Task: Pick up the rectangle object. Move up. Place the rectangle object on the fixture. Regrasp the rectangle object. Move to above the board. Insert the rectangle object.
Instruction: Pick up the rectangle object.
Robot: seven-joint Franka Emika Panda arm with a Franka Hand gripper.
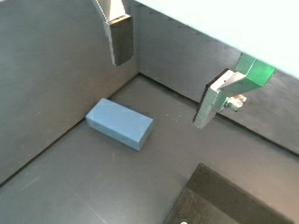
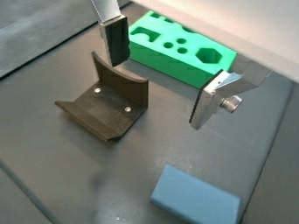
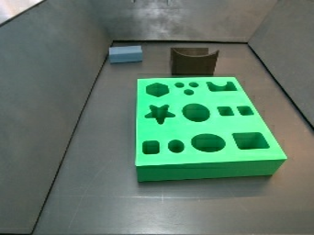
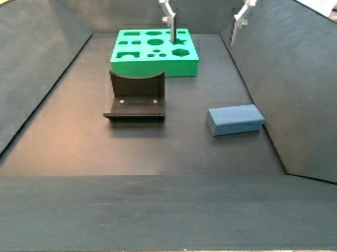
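The rectangle object [image 1: 121,122], a small light blue-grey block, lies flat on the dark floor, untouched, so the pick-up has not yet begun.

In a wrist view, the block sits below the end effector [image 1: 163,73], nearer to one silver finger [image 1: 121,39] than to its partner. The fingers are spread wide with nothing between them. The block's long axis runs nearly along the line joining the fingers, so a wrist turn looks needed before closing. A green reflection of the board [image 1: 257,70] shows on the farther finger.

In a wrist view from the opposite side, the rectangle object [image 2: 197,198] lies on the floor apart from the fixture [image 2: 107,107], a dark notched stand. The board [image 2: 181,51] lies beyond the fixture. The end effector [image 2: 162,77], released and empty, hangs over the ground between fixture and block.

In a side view, the rectangle object [image 3: 127,54] rests near a wall, just beside the fixture [image 3: 194,61], both beyond the board [image 3: 207,126]. The end effector is out of sight here.

In a side view from the far end, the rectangle object [image 4: 235,119] lies beside the fixture [image 4: 136,95], toward the wall. The end effector [image 4: 203,24] hovers high over the floor near the block and fixture, so it seemingly must shift a little and go down.
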